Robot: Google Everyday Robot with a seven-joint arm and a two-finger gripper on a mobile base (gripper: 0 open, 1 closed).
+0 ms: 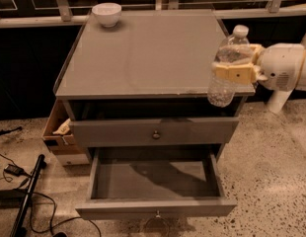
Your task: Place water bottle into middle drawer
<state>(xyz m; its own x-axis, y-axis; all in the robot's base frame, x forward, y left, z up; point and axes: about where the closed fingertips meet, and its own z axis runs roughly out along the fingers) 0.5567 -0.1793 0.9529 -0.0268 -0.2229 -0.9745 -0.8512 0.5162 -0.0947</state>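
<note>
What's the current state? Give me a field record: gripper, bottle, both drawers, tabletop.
gripper: two-finger gripper at the cabinet's front right corner, shut on the bottle's midsection
bottle: clear plastic water bottle with white cap, roughly upright, base overhanging the top's front edge
target: lower grey wooden drawer pulled open, bare floor showing
upper drawer: grey knobbed drawer close to shut
tabletop: white round bowl at back left corner of grey cabinet top
status: bottle not yet in drawer
</note>
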